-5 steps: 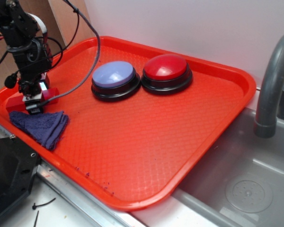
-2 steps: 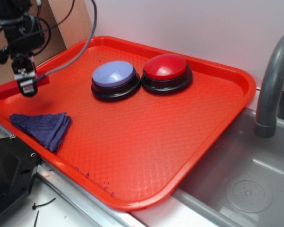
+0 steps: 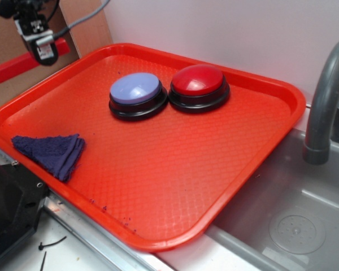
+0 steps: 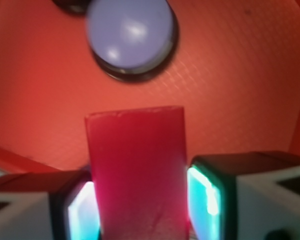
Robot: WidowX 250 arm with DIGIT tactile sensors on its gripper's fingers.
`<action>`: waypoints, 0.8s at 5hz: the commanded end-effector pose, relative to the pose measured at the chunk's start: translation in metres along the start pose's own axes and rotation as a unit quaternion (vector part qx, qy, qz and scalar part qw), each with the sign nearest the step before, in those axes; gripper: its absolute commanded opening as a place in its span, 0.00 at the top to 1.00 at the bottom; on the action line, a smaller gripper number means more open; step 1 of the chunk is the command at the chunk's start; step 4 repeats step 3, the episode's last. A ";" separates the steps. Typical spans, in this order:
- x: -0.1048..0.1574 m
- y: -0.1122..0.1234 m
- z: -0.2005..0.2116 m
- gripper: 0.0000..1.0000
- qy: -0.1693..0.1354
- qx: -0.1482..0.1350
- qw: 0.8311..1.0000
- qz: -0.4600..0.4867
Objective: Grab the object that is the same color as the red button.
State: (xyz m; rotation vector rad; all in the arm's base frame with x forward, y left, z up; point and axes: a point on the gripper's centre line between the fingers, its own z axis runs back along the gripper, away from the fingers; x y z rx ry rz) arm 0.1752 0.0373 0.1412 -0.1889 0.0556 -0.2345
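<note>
The room light is bright, even and soft. In the exterior view the red button (image 3: pixel 199 80) carries a small glossy highlight on its dome, and the lilac button (image 3: pixel 136 88) a paler one. Shadows stay faint: a thin dark rim under both buttons and under the blue cloth (image 3: pixel 50 153). The tray (image 3: pixel 175 169) is sharp enough to show its waffle texture.

The wrist view is much softer. The red block (image 4: pixel 136 172) fills the near field out of focus, its edges smeared, and the 2 finger pads (image 4: pixel 204 192) glow cyan-white, overexposed. The lilac button (image 4: pixel 130 34) looks blurred, with 2 hazy reflections.
</note>
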 end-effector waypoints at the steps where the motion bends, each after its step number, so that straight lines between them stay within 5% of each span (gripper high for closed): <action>1: 0.028 -0.052 0.047 1.00 -0.039 0.010 0.999 -0.002; 2: 0.039 -0.072 0.044 1.00 -0.036 0.022 0.999 0.001; 4: 0.042 -0.073 0.036 1.00 -0.029 0.008 0.999 -0.026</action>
